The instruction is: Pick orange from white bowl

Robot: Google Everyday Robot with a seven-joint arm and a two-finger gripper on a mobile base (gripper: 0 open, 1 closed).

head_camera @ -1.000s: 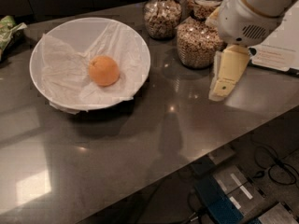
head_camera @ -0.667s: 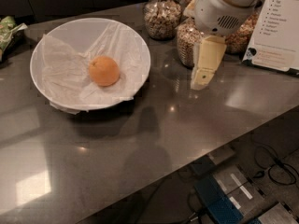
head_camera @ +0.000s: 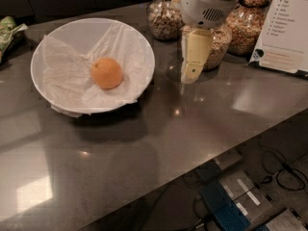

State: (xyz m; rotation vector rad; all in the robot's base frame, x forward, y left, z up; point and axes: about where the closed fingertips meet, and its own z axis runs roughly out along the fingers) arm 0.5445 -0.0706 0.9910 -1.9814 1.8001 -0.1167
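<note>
The orange lies in the middle of the white bowl, on crinkled white paper. The bowl stands on the dark counter at the left. My gripper hangs from the white arm at the top right, its cream-coloured tip pointing down well above the counter. It is to the right of the bowl's rim and apart from it, with nothing seen in it.
Several glass jars of grain stand behind the gripper at the back. A white printed card leans at the right. A green packet lies at the far left. The counter's front edge drops to floor cables.
The arm and gripper have moved left, from near the card toward the bowl. The orange and bowl have not moved.
</note>
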